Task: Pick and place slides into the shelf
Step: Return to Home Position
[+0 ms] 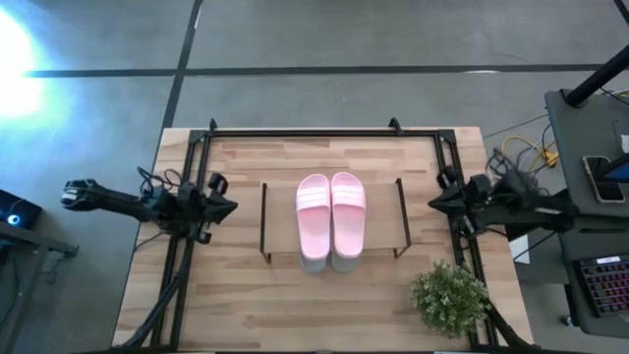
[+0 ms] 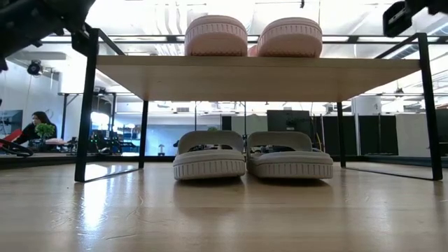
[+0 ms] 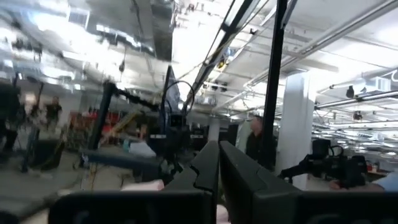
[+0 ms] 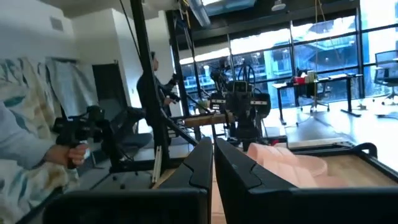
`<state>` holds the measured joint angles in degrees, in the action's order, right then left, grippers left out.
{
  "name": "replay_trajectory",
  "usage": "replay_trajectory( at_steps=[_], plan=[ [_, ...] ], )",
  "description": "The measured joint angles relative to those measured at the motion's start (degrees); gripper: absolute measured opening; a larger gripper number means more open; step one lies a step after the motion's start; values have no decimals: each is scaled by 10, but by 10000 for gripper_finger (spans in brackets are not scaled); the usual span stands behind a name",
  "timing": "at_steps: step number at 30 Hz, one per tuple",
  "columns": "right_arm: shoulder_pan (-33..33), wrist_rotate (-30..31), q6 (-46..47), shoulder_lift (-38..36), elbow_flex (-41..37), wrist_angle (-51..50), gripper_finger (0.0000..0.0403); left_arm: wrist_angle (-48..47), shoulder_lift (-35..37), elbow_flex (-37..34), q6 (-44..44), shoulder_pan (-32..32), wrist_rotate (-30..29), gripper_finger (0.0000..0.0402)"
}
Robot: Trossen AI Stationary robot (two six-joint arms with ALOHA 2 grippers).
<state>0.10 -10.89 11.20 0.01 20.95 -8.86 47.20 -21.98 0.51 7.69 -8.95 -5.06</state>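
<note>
Two pale pink slides (image 1: 331,218) lie side by side, soles down, on the shelf's plank top (image 2: 259,77); the low view shows them as pink slides (image 2: 252,36) above the plank. Two grey slides (image 2: 252,157) stand side by side on the table under the plank, and only their near ends (image 1: 329,264) show from above. My left gripper (image 1: 233,207) hovers left of the shelf, shut and empty; its wrist view shows the left gripper (image 3: 218,171) closed. My right gripper (image 1: 433,204) hovers right of the shelf, shut and empty, with the right gripper (image 4: 213,165) facing the pink slides (image 4: 286,163).
A small green bushy plant (image 1: 450,298) stands at the table's near right. A larger black tube frame (image 1: 295,132) runs round the table's far and side edges. The shelf's black end frames (image 1: 263,224) stand between each gripper and the slides. A person's sleeve and hand (image 4: 37,155) show beyond the table.
</note>
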Motion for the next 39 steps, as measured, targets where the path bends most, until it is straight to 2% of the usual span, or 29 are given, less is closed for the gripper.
replay_trajectory(
  at_steps=[3, 7, 9, 14, 18, 21, 25, 33, 39],
  plan=[
    [0, -10, 12, 0, -38, 50, 11, 2, -36, 9, 19, 0, 5, 1],
    [0, -13, 12, 0, -62, 52, 11, 7, -84, 20, 26, 17, 12, 1],
    [-2, -12, 20, 0, -69, 57, 11, 33, -95, 15, 41, 41, 30, 1],
    [-7, -22, 31, 0, -115, 129, 11, 48, -109, 9, 70, 116, 124, 1],
    [-35, -24, 57, 0, -140, 164, 11, 44, -101, 0, 88, 159, 134, 1],
    [-64, -52, 87, 0, -166, 189, 11, 8, -80, 0, 100, 171, 134, 1],
    [-100, -93, 96, 0, -202, 291, 11, -12, -40, 0, 95, 171, 136, 1],
    [-160, -135, 95, 0, -204, 268, 11, -146, 75, -1, 105, 171, 138, 1],
    [-173, -151, 85, 0, -204, 252, 11, -262, 163, -1, 116, 171, 134, 1]
  ],
)
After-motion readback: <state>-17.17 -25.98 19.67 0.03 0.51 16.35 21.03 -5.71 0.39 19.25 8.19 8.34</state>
